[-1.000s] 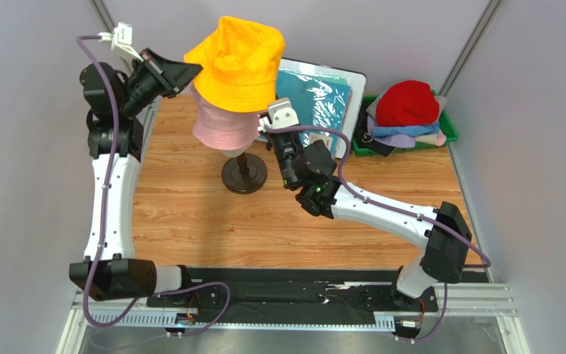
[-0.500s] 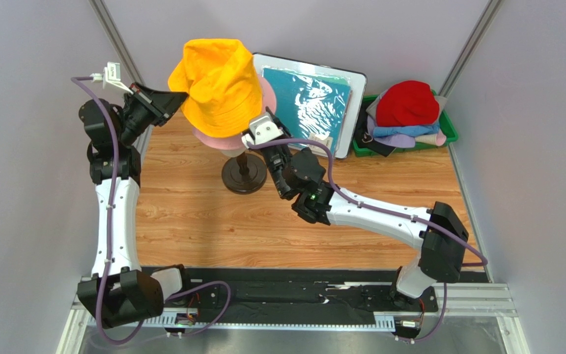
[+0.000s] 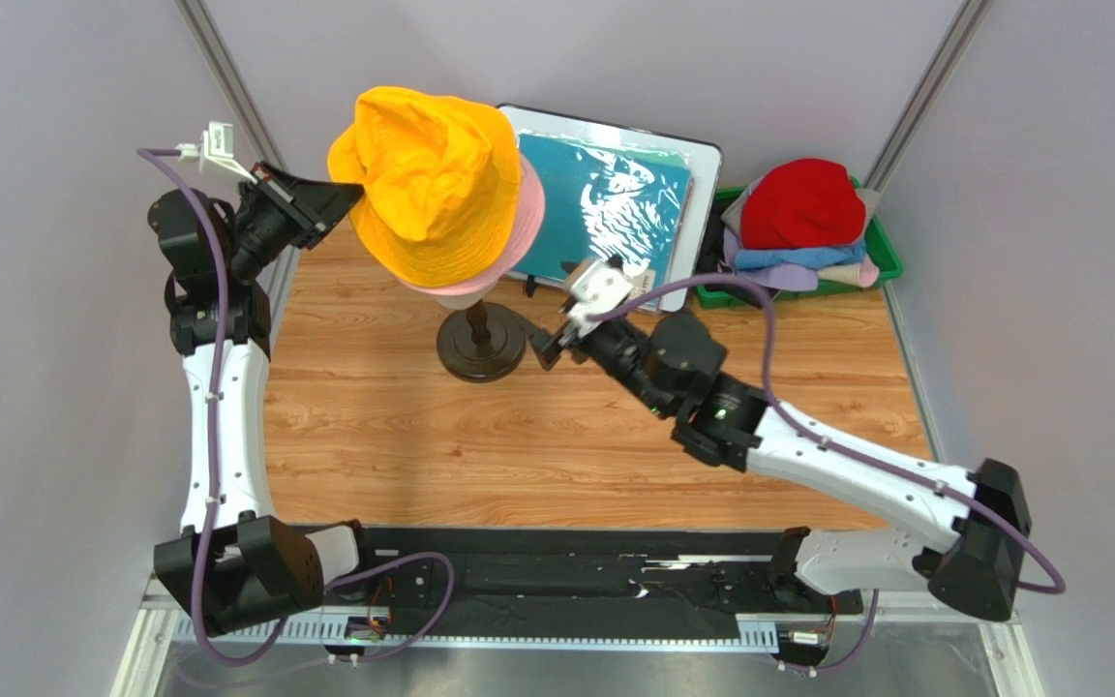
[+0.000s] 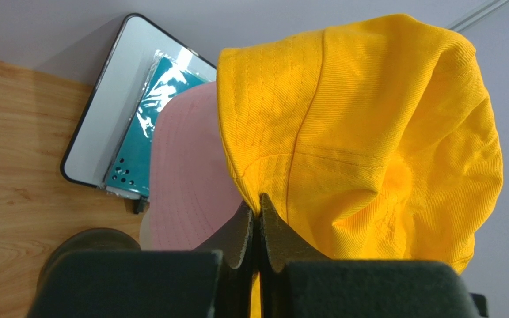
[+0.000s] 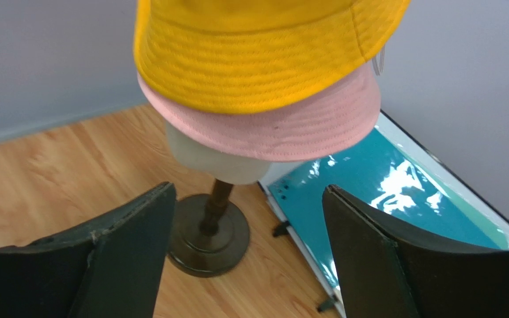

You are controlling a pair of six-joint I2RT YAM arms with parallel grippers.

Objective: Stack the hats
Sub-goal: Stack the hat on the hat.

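Nearest to me, my right pincer (image 3: 546,344) hangs high over the desk (image 3: 520,436), spread wide with nothing between its jaws. It sits just at 3 o'clock of the dark round foot (image 3: 481,346) of the stand. From the right wrist view, that foot and its thin post show in the gap between the two black fingers (image 5: 118,258).

Up the post is the cream dummy head (image 5: 211,159). It wears the pink hat (image 3: 524,218), pulled down with its brim flaring out. On top of that sits the yellow hat (image 3: 433,182), crumpled and leaning toward 10 o'clock, so a strip of pink peeks out at its 3 o'clock side.

Over at 9 o'clock of the hats, my left pincer (image 3: 353,186) is pressed together, pinching the yellow hat's brim. In the left wrist view the yellow cloth folds right at the tips.

Further back, at 1 o'clock, a teal sheet in a white frame (image 3: 607,189) leans against the wall. Far out at 2 o'clock, a green bin (image 3: 886,259) holds the red hat (image 3: 803,201), domed up on a heap of other hats.
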